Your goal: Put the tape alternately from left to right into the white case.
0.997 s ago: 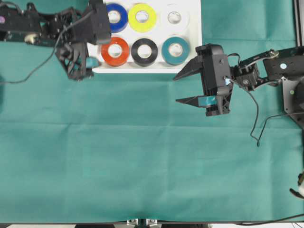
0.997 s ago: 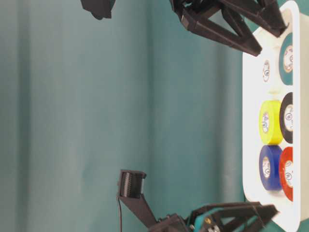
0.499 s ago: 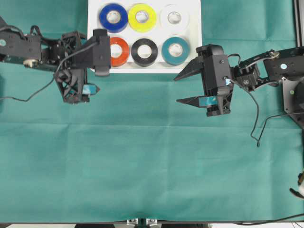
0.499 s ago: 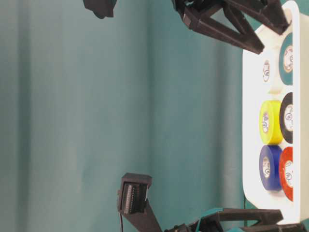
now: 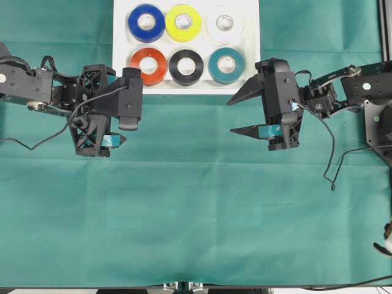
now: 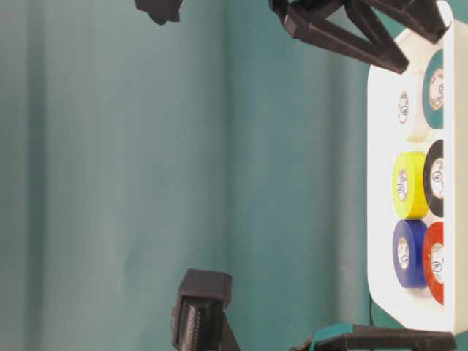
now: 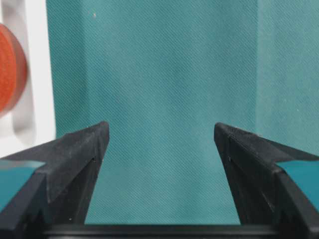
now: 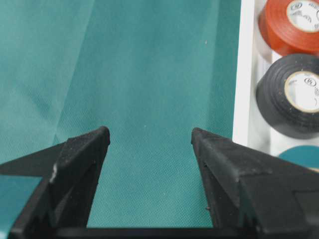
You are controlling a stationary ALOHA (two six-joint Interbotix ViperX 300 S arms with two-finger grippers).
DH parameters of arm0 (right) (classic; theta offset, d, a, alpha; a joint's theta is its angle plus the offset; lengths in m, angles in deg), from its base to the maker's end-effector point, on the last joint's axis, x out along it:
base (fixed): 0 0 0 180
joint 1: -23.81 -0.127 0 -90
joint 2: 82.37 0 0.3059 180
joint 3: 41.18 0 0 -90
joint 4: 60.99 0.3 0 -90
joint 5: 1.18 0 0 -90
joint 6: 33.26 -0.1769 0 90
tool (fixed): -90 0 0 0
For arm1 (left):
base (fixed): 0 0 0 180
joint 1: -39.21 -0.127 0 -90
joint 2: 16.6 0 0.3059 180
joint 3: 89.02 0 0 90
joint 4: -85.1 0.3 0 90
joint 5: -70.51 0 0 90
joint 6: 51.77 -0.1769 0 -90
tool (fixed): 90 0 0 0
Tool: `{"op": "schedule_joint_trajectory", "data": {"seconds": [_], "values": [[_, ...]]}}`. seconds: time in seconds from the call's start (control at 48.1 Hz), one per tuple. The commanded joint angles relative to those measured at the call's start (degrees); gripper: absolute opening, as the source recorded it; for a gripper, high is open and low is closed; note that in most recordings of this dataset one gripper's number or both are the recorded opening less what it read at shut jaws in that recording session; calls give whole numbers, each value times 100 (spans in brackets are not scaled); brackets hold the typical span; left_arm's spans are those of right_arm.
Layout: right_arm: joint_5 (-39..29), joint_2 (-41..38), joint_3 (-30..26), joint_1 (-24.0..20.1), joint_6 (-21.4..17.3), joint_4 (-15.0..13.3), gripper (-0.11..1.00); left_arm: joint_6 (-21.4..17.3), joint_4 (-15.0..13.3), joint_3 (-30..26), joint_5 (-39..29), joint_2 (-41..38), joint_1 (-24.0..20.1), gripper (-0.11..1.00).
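The green counter (image 5: 196, 214) is bare of rolls; the white case (image 5: 248, 43), top centre, holds all six rolls of tape (image 5: 186, 66). Left tool (image 5: 120, 125) and right tool (image 5: 236, 114) flank its lower edge, both wide apart and empty.

Six rolls of tape (image 5: 186, 66) are counted, all in one white case (image 5: 247, 18); two claws, the left claw (image 5: 122, 127) and the right claw (image 5: 234, 115), are seen.

A green cloth (image 5: 196, 214) covers the counter, creased in long faint folds running across it. At the right edge a thin black cable (image 5: 334, 156) loops down over the cloth, and a metal frame (image 5: 384, 24) stands at the far right.
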Motion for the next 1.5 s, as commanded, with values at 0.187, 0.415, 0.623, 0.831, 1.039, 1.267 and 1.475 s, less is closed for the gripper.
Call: {"op": "schedule_joint_trajectory", "data": {"seconds": [0.187, 0.415, 0.623, 0.831, 1.039, 1.267, 1.475], "values": [[53, 105, 53, -18, -9, 18, 73, 0, -18, 18, 26, 132, 79, 86], [53, 105, 44, -18, -9, 18, 73, 0, -18, -18, 35, 132, 79, 86], [44, 114, 26, -18, -9, 26, 73, -9, -9, 26, 35, 255, 79, 86], [26, 334, 62, -18, -9, 18, 73, -9, -9, 167, 35, 624, 88, 86], [18, 659, 167, -18, 0, 18, 73, -9, -9, 343, 62, 879, 79, 86], [0, 1028, 299, -18, 0, 18, 73, -26, -9, 571, 404, 1169, 79, 85], [0, 1222, 369, -26, 0, 26, 73, -35, -9, 800, 773, 1459, 79, 85]]}}
